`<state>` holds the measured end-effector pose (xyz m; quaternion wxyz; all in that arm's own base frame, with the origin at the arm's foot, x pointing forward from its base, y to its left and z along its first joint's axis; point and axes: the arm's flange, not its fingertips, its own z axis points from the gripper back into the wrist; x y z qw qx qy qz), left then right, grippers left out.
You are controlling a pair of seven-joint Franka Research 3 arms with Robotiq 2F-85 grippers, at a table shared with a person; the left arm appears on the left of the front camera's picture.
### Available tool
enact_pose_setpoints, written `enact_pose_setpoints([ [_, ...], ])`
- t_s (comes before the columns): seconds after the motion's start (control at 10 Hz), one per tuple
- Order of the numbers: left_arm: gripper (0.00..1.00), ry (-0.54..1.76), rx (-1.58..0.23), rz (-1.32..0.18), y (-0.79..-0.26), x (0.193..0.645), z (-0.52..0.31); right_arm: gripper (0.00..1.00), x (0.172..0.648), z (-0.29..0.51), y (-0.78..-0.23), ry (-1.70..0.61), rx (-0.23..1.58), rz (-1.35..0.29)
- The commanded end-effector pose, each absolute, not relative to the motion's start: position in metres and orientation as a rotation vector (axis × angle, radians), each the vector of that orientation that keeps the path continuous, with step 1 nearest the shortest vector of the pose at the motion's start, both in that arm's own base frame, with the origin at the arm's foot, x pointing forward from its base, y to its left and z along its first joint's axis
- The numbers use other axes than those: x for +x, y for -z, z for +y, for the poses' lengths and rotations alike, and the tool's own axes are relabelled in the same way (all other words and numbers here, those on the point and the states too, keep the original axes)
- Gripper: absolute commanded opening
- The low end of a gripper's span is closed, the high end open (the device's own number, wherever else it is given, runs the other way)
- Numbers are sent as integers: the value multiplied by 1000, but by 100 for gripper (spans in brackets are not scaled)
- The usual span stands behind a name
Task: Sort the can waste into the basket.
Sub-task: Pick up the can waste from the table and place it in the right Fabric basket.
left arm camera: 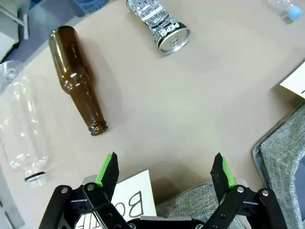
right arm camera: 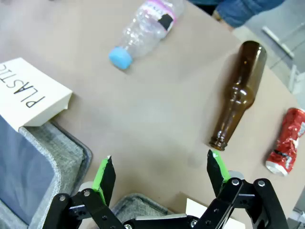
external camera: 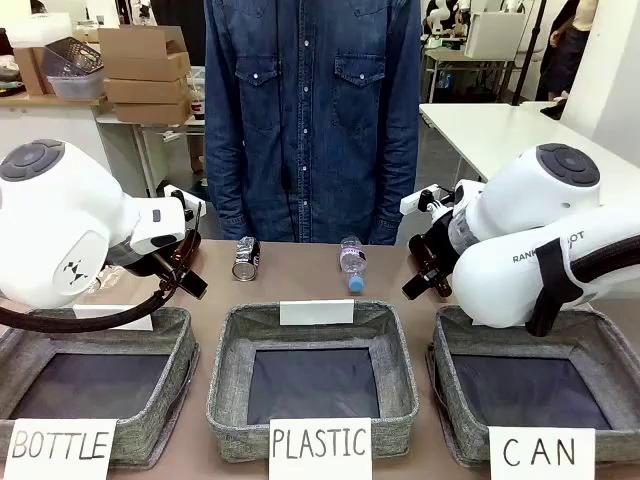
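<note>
Left gripper (left arm camera: 165, 160) and right gripper (right arm camera: 160, 157) were held wide open, empty; dented silver can (external camera: 245, 258) and dented red can (right arm camera: 286, 140) were seen outside grey fabric "CAN" basket (external camera: 452, 415).

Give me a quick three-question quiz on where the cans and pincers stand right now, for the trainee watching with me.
1. True or false: the red can lies on the table beside a brown bottle.
2. The silver can is: A upright on the table; B lying on its side on the table; C on top of the red can.
3. Fill in: the left pincer and the right pincer both have their jaws ___.
Key: 1 true; 2 B; 3 open.
</note>
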<state>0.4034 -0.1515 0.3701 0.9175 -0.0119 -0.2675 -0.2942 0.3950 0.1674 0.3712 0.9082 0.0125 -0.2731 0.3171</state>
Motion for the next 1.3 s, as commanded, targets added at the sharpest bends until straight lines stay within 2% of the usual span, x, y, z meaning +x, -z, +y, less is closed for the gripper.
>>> enact_pose_setpoints([
  [0.0, 100, 605, -25, -550, -370, 403, -152, 100, 395, 167, -371, -654, 26, -564],
  [1.2, 100, 605, -25, -550, -370, 403, -152, 100, 395, 167, -371, -655, 26, -564],
])
